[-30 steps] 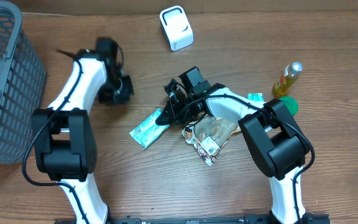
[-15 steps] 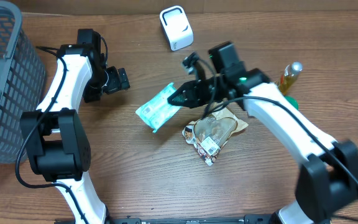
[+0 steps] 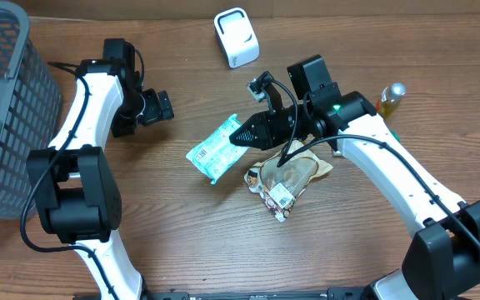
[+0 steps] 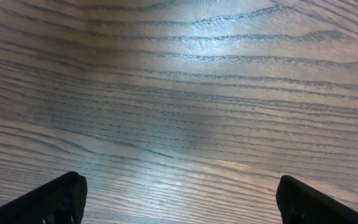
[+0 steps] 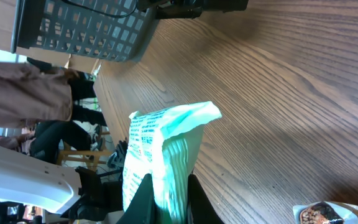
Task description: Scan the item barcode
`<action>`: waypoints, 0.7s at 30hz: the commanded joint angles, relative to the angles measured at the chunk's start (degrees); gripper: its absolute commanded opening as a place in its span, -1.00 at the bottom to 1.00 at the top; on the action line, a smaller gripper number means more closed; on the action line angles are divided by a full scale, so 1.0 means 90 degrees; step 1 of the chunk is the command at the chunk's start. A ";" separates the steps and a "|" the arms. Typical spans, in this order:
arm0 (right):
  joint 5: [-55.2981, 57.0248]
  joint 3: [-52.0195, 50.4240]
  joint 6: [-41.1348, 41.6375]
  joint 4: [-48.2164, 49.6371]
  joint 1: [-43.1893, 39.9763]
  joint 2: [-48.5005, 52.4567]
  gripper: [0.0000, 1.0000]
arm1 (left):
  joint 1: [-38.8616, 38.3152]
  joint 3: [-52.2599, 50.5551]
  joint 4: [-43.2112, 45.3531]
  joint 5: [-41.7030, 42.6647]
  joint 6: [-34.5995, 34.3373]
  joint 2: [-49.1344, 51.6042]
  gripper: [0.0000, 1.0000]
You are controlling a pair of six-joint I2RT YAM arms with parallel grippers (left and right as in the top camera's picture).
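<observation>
A teal-green packet (image 3: 213,151) with printed text hangs above the table's middle, one end pinched in my right gripper (image 3: 242,136), which is shut on it. In the right wrist view the packet (image 5: 161,146) stands edge-on between the dark fingers of the right gripper (image 5: 166,202), its printed face turned left. My left gripper (image 3: 160,107) hovers at the back left, apart from the packet. Its jaws are open, and the left gripper (image 4: 179,205) has only bare wood between its fingertips (image 4: 61,198).
A white box-shaped device (image 3: 236,37) stands at the back centre. A clear snack bag (image 3: 286,177) lies under the right arm, and a yellow bottle (image 3: 387,104) stands at the right. A grey mesh basket (image 3: 2,108) fills the far left.
My right gripper has picked the teal packet up off the table and carried it toward the middle. The left arm has drawn back to the rear left, and its gripper has opened wide.
</observation>
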 commanded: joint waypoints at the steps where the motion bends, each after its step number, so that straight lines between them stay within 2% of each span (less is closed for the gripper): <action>1: -0.0155 0.0090 -0.0090 -0.0012 0.0007 -0.0066 -0.93 | -0.0015 0.0085 -0.0015 -0.0056 -0.0019 -0.0002 0.99; 21: 0.0046 0.0090 -0.0092 -0.0126 0.0007 -0.0066 -0.93 | -0.0015 0.0085 -0.0015 -0.0058 -0.0019 -0.0002 0.99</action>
